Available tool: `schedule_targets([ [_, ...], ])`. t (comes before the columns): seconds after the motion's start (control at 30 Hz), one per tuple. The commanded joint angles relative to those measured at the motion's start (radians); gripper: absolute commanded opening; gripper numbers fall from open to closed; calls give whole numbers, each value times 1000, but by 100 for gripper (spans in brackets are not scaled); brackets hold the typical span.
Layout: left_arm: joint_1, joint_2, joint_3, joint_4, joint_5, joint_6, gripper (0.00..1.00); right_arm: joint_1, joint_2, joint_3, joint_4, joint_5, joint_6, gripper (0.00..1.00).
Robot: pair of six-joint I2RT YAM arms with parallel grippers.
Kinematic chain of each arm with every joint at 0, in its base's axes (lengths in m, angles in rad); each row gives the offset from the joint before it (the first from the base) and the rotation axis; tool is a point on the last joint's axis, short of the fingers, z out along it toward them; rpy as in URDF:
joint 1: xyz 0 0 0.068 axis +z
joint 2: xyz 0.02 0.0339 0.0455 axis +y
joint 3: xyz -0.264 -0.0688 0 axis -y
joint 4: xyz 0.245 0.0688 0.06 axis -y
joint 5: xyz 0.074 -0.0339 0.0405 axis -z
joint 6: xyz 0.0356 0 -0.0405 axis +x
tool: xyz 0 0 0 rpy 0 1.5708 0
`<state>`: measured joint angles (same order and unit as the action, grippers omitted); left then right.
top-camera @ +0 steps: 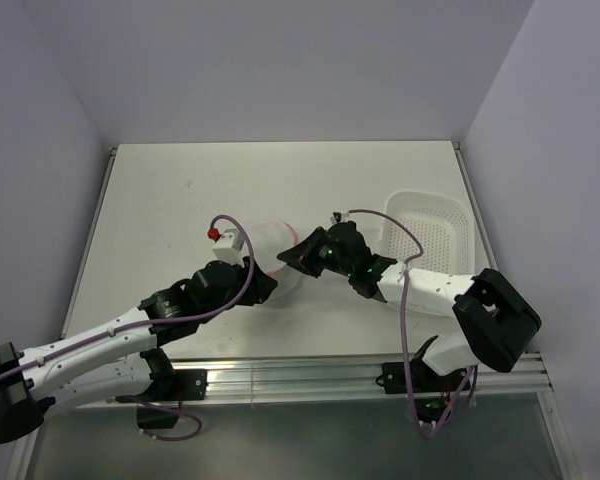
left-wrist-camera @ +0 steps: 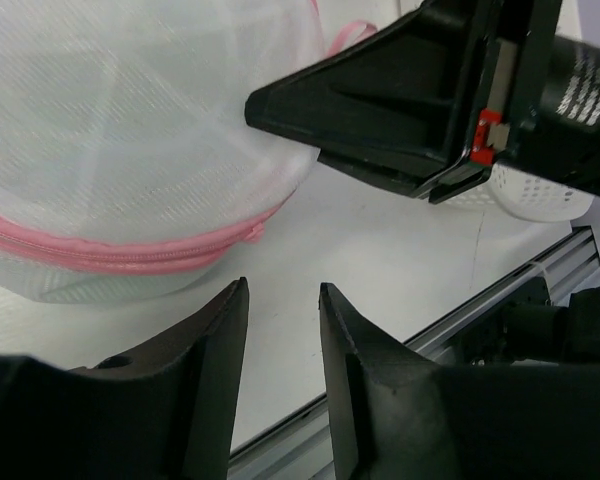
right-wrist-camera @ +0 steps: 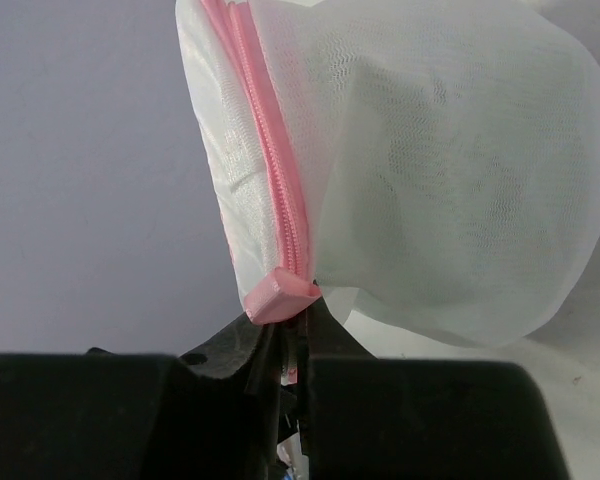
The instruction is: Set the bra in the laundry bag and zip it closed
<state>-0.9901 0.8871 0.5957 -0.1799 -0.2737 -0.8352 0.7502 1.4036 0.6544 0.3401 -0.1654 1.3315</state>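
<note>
A white worktop [top-camera: 230, 190] fills most of the top view, boxed in by 3 pale lavender walls [top-camera: 280, 60] at 9, 12 and 3 o'clock. A white perforated plastic basket [top-camera: 435, 225] sits on it at about 3 o'clock, close to the right edge. It is a rounded rectangle with a raised rim and rows of small holes in its floor, and its near side is hidden. A grooved aluminium rail [top-camera: 310, 372] runs along the worktop's 6 o'clock edge. In the left wrist view the basket shows at 2 o'clock and the rail at 4 o'clock.
</note>
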Motion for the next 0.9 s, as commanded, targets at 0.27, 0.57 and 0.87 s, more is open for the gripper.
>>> schedule_targets([
  [0.27,-15,3,-123,252,28,-19,49,6,17,80,-49,-11,-32,0],
  [0.57,-10,71,-85,321,-47,34,49,6,20,85,-42,-16,-17,0],
  [0.87,14,115,-65,332,-64,48,45,6,17,88,-49,-22,-18,0],
])
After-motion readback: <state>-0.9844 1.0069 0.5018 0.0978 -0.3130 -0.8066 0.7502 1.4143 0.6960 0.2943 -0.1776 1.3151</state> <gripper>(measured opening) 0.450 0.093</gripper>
